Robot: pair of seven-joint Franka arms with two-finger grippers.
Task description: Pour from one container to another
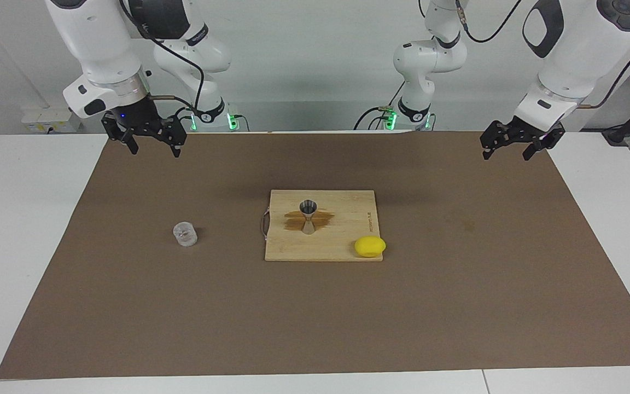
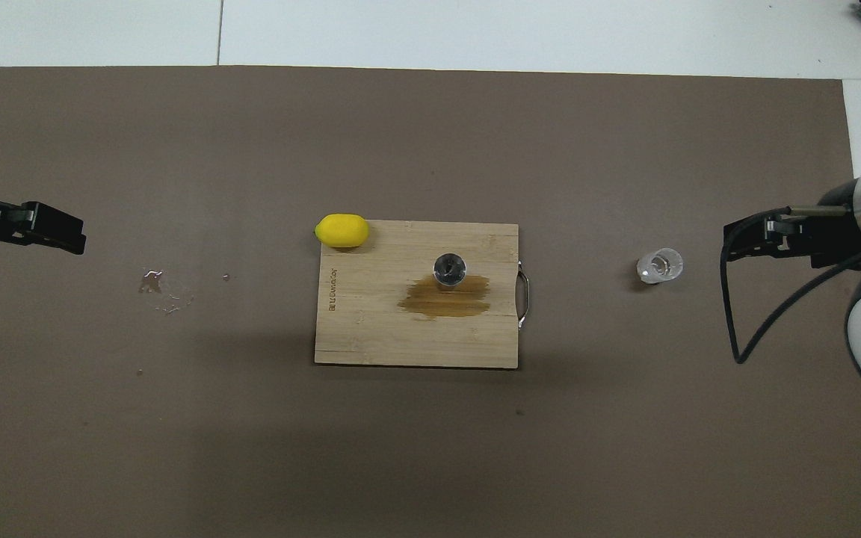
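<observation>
Jigger dead centre here: the small silvery hourglass-shaped metal jigger [image 1: 308, 216] stands upright on the pale bamboo cutting board [image 1: 342, 249], mouth up, a sensible spot for receiving a pour, with a brown wet stain [image 2: 445, 297] spread on the wood at its foot. The oval yellow lemon [image 1: 370, 247] sits on a board corner, toward the left arm's end from the jigger and farther from the robots. Off the board, toward the right arm's end of the brown table mat [image 1: 315, 317], the squat clear textured cup [image 1: 185, 234] stands upright and untouched. The right gripper [image 1: 150, 143] hangs high with fingers spread and empty, over the mat's edge, well apart from the cup. The left gripper [image 1: 512, 147] waits, open and empty, over the mat at its own end. Judging by the stain, liquid may have spilled.
</observation>
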